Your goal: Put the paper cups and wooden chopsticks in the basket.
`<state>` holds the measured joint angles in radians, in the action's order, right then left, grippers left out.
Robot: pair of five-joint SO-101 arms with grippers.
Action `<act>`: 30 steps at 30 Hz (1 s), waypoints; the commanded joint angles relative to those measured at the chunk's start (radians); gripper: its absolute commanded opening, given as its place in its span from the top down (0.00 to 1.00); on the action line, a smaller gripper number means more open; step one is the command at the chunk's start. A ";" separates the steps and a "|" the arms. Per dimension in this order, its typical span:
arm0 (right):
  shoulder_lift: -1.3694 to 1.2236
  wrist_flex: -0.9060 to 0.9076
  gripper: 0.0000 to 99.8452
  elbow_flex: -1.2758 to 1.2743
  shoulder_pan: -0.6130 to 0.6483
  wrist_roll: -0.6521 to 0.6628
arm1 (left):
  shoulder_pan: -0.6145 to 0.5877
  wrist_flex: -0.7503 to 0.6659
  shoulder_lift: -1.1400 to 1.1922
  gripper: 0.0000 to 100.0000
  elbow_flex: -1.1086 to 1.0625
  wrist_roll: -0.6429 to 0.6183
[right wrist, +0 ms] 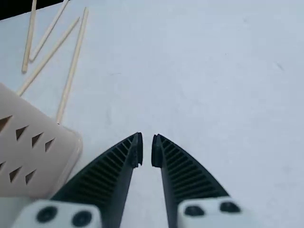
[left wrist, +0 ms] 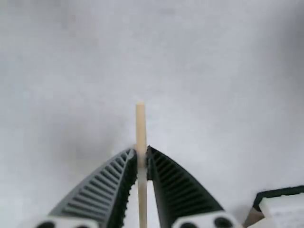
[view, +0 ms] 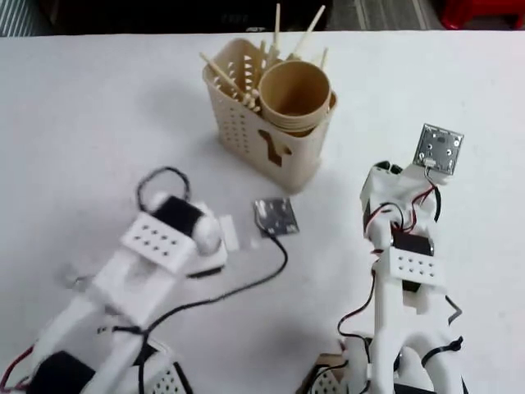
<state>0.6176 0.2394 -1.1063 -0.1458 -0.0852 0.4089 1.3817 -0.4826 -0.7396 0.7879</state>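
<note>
Table (view: 82,123): white, carries everything. Basket (view: 246,139): perforated, upright, ahead of both pincers and just beside my right one. Stacked paper cups (view: 294,90) and several wooden chopsticks (view: 225,74) already stand in it, the sticks leaning on its walls. My right pincer (right wrist: 145,149): empty, jaws nearly together. My left pincer (left wrist: 141,159): clamps one chopstick (left wrist: 140,123) near its tip, presumably for delivery to the basket. No legible writing.

The thin pale wooden chopstick (left wrist: 140,123) is cut off by the view's edge; the cream perforated plastic basket (right wrist: 28,152) also.
</note>
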 commanded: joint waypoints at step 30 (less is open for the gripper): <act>0.004 -0.021 0.95 0.011 -0.007 -0.009 | -0.145 -0.698 -0.136 0.98 0.824 -0.400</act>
<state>0.6176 0.2394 -1.1063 -0.1458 -0.0852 0.2493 0.8631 -0.5900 0.1151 0.4442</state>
